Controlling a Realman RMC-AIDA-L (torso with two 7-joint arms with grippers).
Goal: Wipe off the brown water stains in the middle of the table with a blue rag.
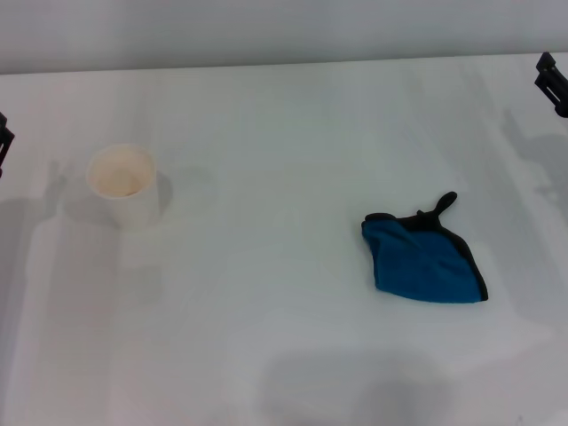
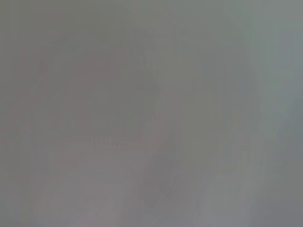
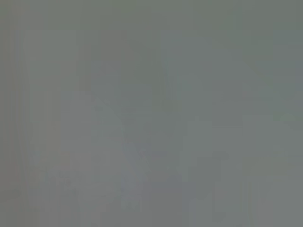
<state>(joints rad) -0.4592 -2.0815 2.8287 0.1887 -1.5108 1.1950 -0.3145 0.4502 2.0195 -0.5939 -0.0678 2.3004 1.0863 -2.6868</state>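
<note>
A white paper cup (image 1: 123,185) is standing near the table's (image 1: 266,115) left edge, beige inside, the blue rag (image 1: 424,256) is lying toward the right edge, and both grippers, left gripper (image 1: 4,140) and right gripper (image 1: 552,82), are sitting at the side edges touching nothing, their opening impossible to tell.

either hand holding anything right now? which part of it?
Nothing is held. The blue rag lies loose on the table; the left hand and right hand sit at the head view's far edges, well clear of it.

Counter (image 2: 151,113): plain grey-white surface fills the whole view; faint soft shadows only; no jaws visible.
</note>
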